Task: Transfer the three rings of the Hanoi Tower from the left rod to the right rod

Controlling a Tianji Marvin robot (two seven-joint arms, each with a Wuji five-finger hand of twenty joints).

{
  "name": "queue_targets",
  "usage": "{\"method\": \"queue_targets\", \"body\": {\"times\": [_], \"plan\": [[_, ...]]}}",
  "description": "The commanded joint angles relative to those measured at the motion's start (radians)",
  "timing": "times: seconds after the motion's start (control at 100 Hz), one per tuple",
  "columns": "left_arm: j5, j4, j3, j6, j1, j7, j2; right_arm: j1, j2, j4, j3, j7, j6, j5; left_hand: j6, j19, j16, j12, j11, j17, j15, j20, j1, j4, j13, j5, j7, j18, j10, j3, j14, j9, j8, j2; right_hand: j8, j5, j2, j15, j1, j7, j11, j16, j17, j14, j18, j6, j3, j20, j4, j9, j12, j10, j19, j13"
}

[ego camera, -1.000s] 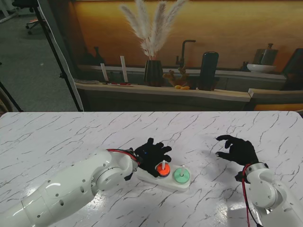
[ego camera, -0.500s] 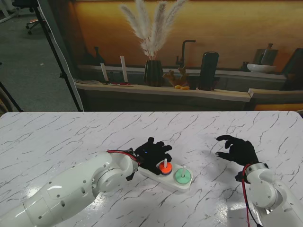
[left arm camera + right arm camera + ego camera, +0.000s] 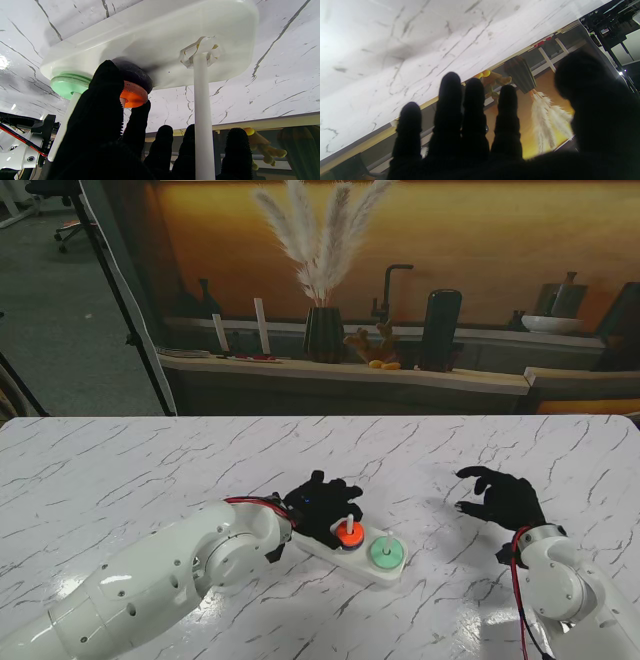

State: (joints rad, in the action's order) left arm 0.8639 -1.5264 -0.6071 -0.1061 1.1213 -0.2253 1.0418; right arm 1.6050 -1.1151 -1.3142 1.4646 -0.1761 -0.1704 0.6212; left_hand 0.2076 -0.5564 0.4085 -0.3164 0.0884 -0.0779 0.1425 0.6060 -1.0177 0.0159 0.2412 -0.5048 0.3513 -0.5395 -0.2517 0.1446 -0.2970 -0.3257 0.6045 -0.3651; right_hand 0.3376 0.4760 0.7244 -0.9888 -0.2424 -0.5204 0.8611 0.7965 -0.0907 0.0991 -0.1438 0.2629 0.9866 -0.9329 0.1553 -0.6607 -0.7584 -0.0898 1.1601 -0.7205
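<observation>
- Hanoi Tower base of white plastic [image 3: 352,564] lies on the white marble-patterned surface [image 3: 120,470] near the middle, its long side running from left-far to right-near.
- Small orange ring [image 3: 348,535] sits on the middle rod, on top of a dark ring [image 3: 136,75]; a second ago the orange ring lay lower and more to my left in the stand view, and the base has turned slightly since.
- Mint-green ring [image 3: 384,554] rests flat at the foot of the right rod, unchanged.
- Left rod [image 3: 203,120] stands bare in the left wrist view.
- Left hand in its black glove [image 3: 322,506] hangs over the base; thumb and forefinger fingers [image 3: 137,122] stand open around the orange ring, the others spread.
- Right hand, also black-gloved [image 3: 503,498], hovers well apart to the right, holding nothing, fingers [image 3: 448,100] loosely curled and apart, where it was before.
</observation>
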Motion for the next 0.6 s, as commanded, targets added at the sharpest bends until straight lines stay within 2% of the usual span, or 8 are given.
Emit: {"method": "queue_targets", "body": {"times": [0.0,0.59], "plan": [[-0.017,-0.006,-0.003,-0.012,0.006,-0.009,0.009,0.007,-0.006,-0.001,-0.006,0.002,0.001,-0.003,-0.016,-0.029,0.018,-0.015,0.000,-0.007,0.005,-0.013,-0.047,-0.006,0.033,-0.020,0.035,-0.012,0.014,-0.014,-0.008,-0.010,0.004,0.046,0.008,0.012,-0.011,-0.031,-0.001,0.001,0.020,0.016,0.001,0.009,-0.198,0.005,0.008,0.012,-0.046,-0.032,-0.016,-0.021,0.021,-0.028],[-0.050,-0.040,-0.063,-0.001,0.047,-0.013,0.012,0.004,-0.006,0.001,-0.010,0.005,0.003,-0.006,0.009,-0.034,0.020,-0.016,0.005,-0.005,0.009,-0.015,-0.059,0.000,0.040,-0.043,0.052,-0.013,0.015,-0.033,-0.006,-0.021,-0.014,0.050,0.008,0.010,-0.013,-0.030,-0.003,0.002,0.019,0.016,0.001,0.009,-0.198,0.006,0.006,0.012,-0.046,-0.031,-0.016,-0.020,0.021,-0.028]]}}
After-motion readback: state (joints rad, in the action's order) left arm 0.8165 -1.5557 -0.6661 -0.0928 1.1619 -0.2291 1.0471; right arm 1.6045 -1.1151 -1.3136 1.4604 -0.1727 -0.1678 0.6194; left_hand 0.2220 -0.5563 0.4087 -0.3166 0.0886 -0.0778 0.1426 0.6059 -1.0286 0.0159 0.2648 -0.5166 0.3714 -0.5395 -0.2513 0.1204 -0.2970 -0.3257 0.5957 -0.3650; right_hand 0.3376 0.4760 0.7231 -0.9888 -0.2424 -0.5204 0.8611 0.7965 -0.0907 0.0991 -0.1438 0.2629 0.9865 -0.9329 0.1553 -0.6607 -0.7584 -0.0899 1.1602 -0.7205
